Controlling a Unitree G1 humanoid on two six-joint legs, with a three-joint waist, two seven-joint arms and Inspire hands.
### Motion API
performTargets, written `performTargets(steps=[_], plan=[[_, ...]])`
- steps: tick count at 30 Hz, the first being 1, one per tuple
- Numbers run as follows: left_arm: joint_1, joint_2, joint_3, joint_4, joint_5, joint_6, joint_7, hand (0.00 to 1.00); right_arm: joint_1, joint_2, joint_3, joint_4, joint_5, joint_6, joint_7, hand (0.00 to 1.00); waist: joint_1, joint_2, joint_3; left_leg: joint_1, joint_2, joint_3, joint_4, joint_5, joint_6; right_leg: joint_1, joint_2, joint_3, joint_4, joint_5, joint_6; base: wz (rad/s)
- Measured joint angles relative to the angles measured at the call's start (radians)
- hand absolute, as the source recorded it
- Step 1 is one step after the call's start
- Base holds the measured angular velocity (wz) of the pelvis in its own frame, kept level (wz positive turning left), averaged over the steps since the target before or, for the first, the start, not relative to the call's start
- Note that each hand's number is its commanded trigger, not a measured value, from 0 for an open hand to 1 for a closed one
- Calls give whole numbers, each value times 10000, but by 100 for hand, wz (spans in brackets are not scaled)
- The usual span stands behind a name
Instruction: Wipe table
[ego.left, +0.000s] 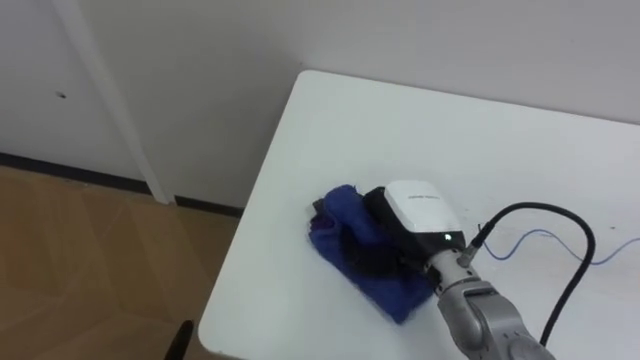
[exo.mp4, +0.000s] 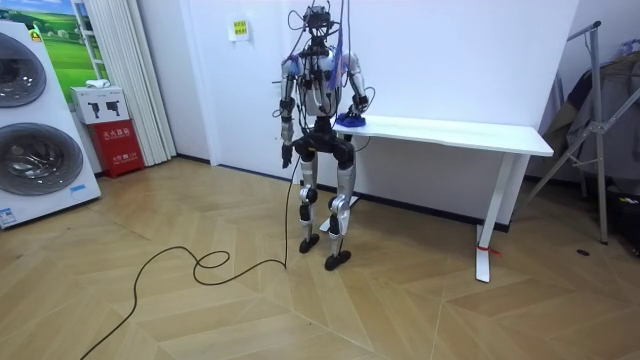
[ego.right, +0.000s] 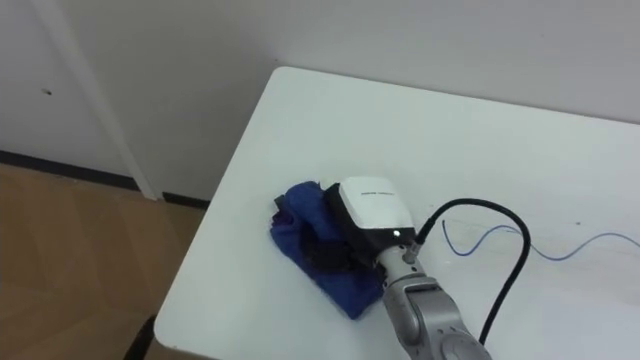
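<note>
- Right hand comes in from 5 o'clock and is closing on the blue cloth.
- Small grey print on the hand's white back, too small to read.
- Cloth lies bunched on the white table, near the edge at 7 o'clock, touching the tabletop.
- Left hand hangs by the robot's hip in the room view; it is open.
- Robot stands at the table's end, at the room view's left.
- Wall sign at 11 o'clock of the robot, writing unreadable.
- Red box with a white label, at 9 o'clock.
</note>
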Motion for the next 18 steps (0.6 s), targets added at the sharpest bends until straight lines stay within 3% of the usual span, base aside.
performTargets(steps=[11,16,18], plan=[[0,-43,-30,-27,-40,16,174,0,-282,29,12,629,1497,-71,-2,100,-57,-30,10,-5,-34,-31,25,2,4,26,-31,21,4,-1,1,0],[10,-68,14,-31,-3,346,311,0,-616,36,64,841,2451,220,175,100,38,0,33,-7,-34,20,4,-8,21,-15,-33,57,5,-6,9,-6],[84,-94,27,-31,-69,483,365,0,-835,36,-199,1436,3058,36,221,100,-62,12,39,61,-37,23,59,-6,23,72,-44,37,3,-6,10,2]])
